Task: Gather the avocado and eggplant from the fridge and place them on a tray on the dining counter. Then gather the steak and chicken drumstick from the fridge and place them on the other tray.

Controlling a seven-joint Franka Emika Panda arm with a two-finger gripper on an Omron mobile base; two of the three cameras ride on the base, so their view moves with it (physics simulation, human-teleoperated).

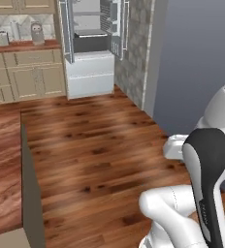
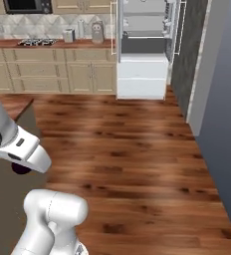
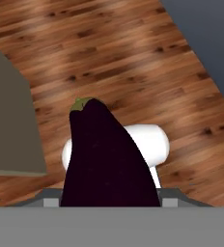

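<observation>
Currently carrying: the eggplant (image 3: 106, 159) sits lengthwise in my claw (image 3: 109, 200), jaws closed on its dark body, green stem end pointing away from the hand. Below it I see wood floor (image 3: 133, 53) and an edge of the dining desk (image 3: 7, 120) to one side. Fridge (image 2: 142, 45) stands open well behind, across the room. No tray visible to me yet, avocado neither. Risk as I judge it: the eggplant is smooth and tapered, so a jolt while driving or a fast swing could let it slide out onto the floor. Swinging low near the desk edge could also knock it loose.
</observation>
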